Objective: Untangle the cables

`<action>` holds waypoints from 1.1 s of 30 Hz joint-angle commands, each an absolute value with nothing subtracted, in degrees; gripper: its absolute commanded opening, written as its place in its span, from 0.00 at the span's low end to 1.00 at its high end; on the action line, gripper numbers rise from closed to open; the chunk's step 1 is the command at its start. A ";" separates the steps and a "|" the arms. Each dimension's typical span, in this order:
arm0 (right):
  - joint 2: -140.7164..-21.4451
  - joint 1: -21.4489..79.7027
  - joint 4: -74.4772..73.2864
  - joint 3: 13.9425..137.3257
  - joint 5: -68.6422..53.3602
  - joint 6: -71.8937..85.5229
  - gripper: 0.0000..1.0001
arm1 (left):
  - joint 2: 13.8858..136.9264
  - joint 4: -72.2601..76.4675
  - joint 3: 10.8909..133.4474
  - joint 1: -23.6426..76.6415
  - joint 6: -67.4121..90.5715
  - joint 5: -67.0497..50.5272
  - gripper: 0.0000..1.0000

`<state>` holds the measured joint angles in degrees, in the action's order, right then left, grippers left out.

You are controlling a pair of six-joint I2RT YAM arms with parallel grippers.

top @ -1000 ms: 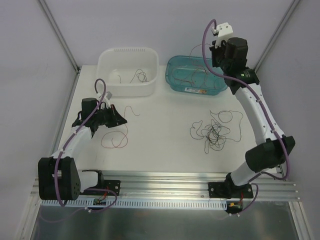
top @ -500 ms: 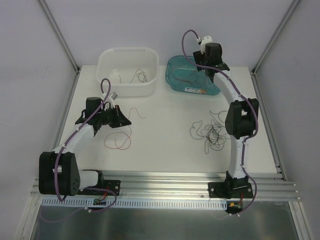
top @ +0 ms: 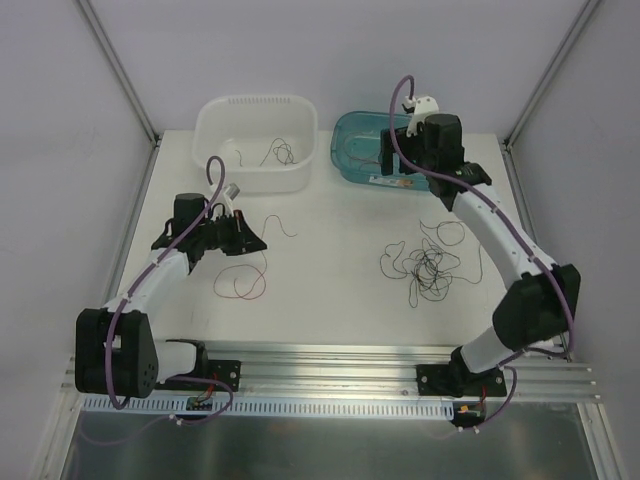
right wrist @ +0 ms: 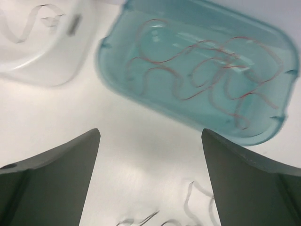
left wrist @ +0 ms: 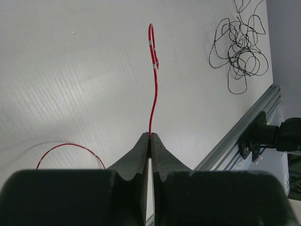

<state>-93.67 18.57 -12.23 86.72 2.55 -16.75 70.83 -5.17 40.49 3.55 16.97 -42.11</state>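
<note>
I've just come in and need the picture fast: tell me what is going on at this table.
Two robot arms are working on thin cables. The left gripper is shut on a red cable whose tail lies on the table. The right gripper hangs open by the teal bin, which holds red-brown cables. A white basket holds a few dark cables. A black tangle lies loose on the table, untouched.
</note>
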 commanded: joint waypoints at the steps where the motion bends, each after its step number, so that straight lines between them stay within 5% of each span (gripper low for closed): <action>1: -83.43 22.83 -12.57 77.55 -9.92 -7.48 0.94 | 67.07 -4.22 42.80 5.01 15.29 -44.82 0.00; 13: -63.81 46.21 9.21 45.55 -9.76 9.91 0.92 | 53.89 -4.22 42.10 19.06 29.60 -30.77 0.00; 33: -70.31 60.82 26.28 38.94 -3.96 9.05 0.81 | 45.18 -2.81 46.40 32.34 49.13 -16.52 0.00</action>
<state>-69.52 60.42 21.50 39.72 -5.98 8.38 46.39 -5.06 43.55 31.38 46.41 -17.82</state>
